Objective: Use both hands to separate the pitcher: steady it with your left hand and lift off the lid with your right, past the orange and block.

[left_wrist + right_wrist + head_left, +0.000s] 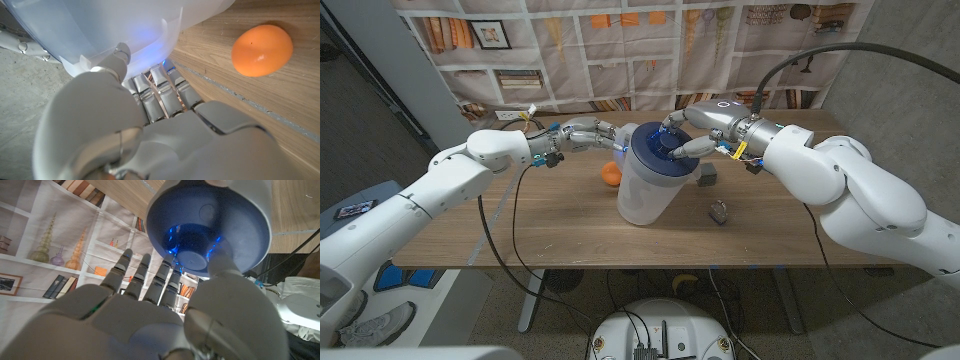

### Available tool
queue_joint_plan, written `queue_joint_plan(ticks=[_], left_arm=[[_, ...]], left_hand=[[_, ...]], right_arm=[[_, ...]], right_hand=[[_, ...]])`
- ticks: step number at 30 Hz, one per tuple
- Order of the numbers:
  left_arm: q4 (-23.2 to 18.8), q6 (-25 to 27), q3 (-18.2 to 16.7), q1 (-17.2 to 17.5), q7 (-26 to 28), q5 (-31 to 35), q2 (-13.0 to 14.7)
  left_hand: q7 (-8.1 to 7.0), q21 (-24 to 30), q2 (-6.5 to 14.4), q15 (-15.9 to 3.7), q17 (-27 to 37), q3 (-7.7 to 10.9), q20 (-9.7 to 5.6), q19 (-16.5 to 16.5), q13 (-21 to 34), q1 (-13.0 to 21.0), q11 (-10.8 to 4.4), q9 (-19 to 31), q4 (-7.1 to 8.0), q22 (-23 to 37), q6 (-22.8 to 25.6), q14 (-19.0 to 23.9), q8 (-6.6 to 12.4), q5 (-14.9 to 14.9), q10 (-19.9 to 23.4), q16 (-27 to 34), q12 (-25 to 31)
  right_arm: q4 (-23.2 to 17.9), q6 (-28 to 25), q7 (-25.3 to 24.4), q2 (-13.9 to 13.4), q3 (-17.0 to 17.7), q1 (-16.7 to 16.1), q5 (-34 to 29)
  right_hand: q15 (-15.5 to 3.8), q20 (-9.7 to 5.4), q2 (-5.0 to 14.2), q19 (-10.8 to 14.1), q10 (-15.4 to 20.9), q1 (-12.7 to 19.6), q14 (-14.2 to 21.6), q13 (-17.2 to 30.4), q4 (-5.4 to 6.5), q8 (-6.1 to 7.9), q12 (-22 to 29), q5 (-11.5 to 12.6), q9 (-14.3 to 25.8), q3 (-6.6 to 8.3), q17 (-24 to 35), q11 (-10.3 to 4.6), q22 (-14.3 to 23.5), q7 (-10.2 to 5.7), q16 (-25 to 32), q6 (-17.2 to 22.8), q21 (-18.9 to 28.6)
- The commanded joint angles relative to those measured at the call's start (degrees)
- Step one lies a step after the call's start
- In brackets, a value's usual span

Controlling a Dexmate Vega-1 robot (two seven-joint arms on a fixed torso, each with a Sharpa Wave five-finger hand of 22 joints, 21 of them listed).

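Frosted white plastic, the pitcher (645, 195) stands mid-table with its blue lid (665, 150) on, the orange (611, 174) just beside it and a grey block (707, 175) on its other side. The left hand (582, 134) grips its handle. The right hand (692, 130) has fingers spread over the lid, thumb seemingly on the lid's knob, though a true grip is unclear.

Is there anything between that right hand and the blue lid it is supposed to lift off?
Nothing visible. The right hand is already at the blue lid, with its thumb on the lid's centre. The orange and the grey block sit low on the table, beside the pitcher, not above the lid.
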Motion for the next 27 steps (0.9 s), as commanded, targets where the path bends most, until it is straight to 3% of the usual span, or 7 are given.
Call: queue_joint_plan(ticks=[1, 14, 27], left_arm=[[0.5, 0.0, 0.4, -0.7, -0.4, 0.3, -0.4], [0.3, 0.4, 0.5, -1.0, -0.6, 0.4, -0.4], [0.7, 0.5, 0.8, -1.5, -1.1, 0.5, -0.4]], left_hand=[[1.65, -0.2, 1.1, -6.86, 0.2, 0.65, -8.31, 0.4, 0.2, -1.0, -0.66, 0.3, 0.1, 0.2, 2.5, 0.8, 0.28, 0.4, 1.3, 0.2, 0.3], [1.7, -0.2, 1.2, -6.83, 0.2, 0.72, -8.28, 0.5, 0.2, -1.1, -0.7, 0.3, 0.11, 0.2, 2.5, 0.9, 0.27, 0.4, 1.3, 0.2, 0.3], [1.58, -0.2, 1.1, -6.92, 0.2, 0.84, -8.28, 0.5, 0.3, -1.1, -0.71, 0.4, -0.04, 0.2, 2.3, 1.0, 0.24, 0.4, 1.5, 0.2, 0.3]], right_arm=[[1.0, 1.6, 1.0, 2.0, 1.0, -1.1, -2.2], [2.2, 3.9, 3.3, 3.4, 1.4, 0.3, -1.5], [3.6, 6.4, 4.6, 4.6, 1.3, 2.2, -1.3]], right_hand=[[-4.85, -0.19, 0.28, 0.9, 1.8, 0.8, 0.7, -0.1, 0.02, 0.86, 0.1, 0.1, 0.2, -0.48, 0.3, -0.23, 0.2, 0.1, 0.6, 1.6, 0.4], [-6.31, -0.91, 2.04, 1.4, 6.2, 2.1, 2.1, -0.9, 0.5, 3.17, 0.0, 0.0, 0.8, -1.21, 0.8, -0.42, 0.2, 0.03, 2.0, 6.3, 0.2], [-7.68, -1.81, 4.49, 2.1, 13.3, 3.8, 5.2, -0.6, 0.64, 7.19, 0.4, -0.1, 1.4, -3.13, 2.0, -0.54, 0.2, -0.05, 4.9, 14.4, 0.2]])
